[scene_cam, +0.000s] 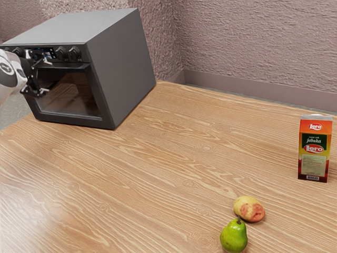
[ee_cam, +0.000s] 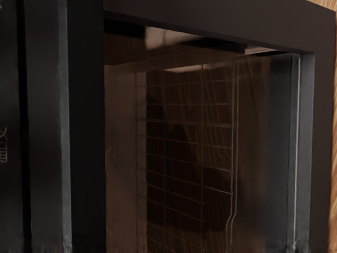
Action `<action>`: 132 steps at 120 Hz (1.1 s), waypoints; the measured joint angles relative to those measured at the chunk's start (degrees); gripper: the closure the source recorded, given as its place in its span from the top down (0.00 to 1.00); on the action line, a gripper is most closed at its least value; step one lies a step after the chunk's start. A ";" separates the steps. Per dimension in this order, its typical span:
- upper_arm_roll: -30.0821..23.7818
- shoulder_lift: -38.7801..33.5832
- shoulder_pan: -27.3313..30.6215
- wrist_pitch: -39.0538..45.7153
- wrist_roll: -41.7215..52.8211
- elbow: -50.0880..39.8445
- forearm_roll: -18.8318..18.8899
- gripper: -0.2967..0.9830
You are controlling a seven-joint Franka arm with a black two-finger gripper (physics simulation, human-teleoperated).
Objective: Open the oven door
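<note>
Oven door (scene_cam: 75, 97) stands shut at the exterior view's left, the gripper (scene_cam: 44, 76) near its front with fingers spread apart.

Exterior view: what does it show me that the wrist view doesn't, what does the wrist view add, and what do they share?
Exterior view: the open gripper at the oven's front, control knobs, juice carton, green pear and yellow-red fruit.
Wrist view: the wire rack behind the glass.
Both: the door's glass, its dark frame and the wooden table.
</note>
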 joint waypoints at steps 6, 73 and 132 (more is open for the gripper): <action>0.40 -0.25 -0.54 0.80 -1.35 -0.18 1.08 0.77; 7.05 -2.57 -6.81 10.30 -16.08 -7.01 7.66 0.77; -3.73 -3.88 4.01 5.43 -17.26 -4.32 5.43 0.77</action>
